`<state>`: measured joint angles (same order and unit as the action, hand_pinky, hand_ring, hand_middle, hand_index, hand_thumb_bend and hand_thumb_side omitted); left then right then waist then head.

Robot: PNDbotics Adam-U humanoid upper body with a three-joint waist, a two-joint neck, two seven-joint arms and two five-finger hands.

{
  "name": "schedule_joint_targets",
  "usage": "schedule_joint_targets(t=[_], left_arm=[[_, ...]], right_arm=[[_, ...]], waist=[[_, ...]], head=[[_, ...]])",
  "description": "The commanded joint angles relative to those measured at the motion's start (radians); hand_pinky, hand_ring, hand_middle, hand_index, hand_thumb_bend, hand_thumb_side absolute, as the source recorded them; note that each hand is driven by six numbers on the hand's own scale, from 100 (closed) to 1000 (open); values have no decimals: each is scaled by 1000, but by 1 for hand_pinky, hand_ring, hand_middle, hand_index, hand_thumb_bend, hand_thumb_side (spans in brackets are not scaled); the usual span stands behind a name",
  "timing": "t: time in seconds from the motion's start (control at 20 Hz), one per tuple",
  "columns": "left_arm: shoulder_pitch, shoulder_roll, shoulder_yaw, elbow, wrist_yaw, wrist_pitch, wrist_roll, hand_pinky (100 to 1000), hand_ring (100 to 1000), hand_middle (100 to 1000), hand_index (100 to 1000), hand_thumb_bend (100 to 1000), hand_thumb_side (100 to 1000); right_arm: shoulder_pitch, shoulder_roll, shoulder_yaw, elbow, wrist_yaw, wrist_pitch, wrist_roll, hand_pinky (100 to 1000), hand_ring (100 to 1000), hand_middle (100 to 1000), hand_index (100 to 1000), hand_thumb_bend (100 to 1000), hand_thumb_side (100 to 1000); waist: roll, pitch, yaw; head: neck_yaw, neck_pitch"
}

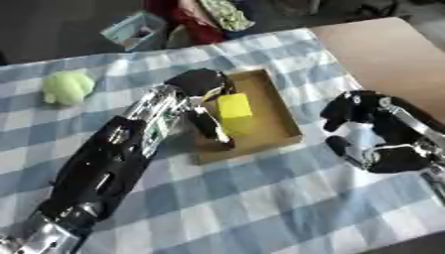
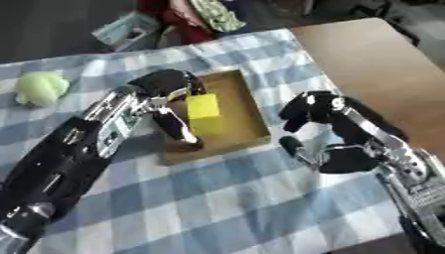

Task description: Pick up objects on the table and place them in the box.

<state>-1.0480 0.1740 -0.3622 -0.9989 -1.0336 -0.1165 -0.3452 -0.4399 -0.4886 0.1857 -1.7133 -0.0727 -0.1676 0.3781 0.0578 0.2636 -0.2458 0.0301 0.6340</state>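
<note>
Blue-and-white checked cloth covers the counter (image 1: 260, 198), and a shallow cardboard box (image 1: 282, 111) sits near its middle with its long axis running away from the robot, tilted slightly to the left. Over the box's left wall the left robot hand (image 1: 207, 99) reaches in from the lower left, its fingers open beside a yellow block (image 1: 235, 106) that is just inside the box, upright, at or just above the floor; contact with the floor cannot be told. So this 1 object looks already set down and let go, or close to it, and drawing the hand away is probably all that remains for it. On the box's right side, the right robot hand (image 2: 326, 136) hovers above the cloth with its fingers bent and nothing in them. What is left outside is a pale green soft object (image 1: 68, 87) near the counter's far left, well apart from the box and beyond the left forearm. It lies to the left and slightly farther back than the left robot hand, so that arm is plainly nearer; the right would have to cross the box.
</note>
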Motion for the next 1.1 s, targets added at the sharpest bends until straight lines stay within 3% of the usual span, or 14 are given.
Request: schedule_joint_targets(t=[0.05,0.3,0.65,0.95,1.0,1.05,1.1], left_arm=[[-19,17,21,-47,41,9,-1,681,620,657,790,974,513],[-42,64,22,-148,125,43,-10,684,618,630,781,969,521],[-67,205,48,-291,234,111,-38,677,593,586,759,904,487],[-44,332,91,-299,239,151,-4,689,592,598,764,873,445],[-40,348,98,-290,234,154,3,692,594,602,766,797,346],[-36,361,104,-280,228,155,10,693,595,604,767,869,431],[-32,372,109,-269,222,154,16,695,597,606,769,867,425]], right_arm=[[-8,-13,-9,-5,-7,-1,-3,608,606,647,670,277,211],[1,-15,-12,-1,-6,-2,-6,608,606,647,671,277,211],[20,-25,-20,5,-1,-3,-14,608,606,647,672,276,211],[31,-32,-30,5,3,-4,-24,608,606,647,673,276,212],[32,-33,-30,5,4,-5,-25,608,606,647,673,272,206],[32,-33,-31,4,4,-5,-25,608,606,647,673,276,212],[31,-33,-31,4,4,-5,-25,608,606,647,673,277,212]], waist=[[-10,-26,5],[-13,-38,27],[-11,-49,58],[-7,-42,64],[-6,-39,63],[-6,-36,62],[-6,-33,60]], head=[[-7,-8],[-6,0],[-13,27],[-18,53],[-16,55],[-15,57],[-14,57]])
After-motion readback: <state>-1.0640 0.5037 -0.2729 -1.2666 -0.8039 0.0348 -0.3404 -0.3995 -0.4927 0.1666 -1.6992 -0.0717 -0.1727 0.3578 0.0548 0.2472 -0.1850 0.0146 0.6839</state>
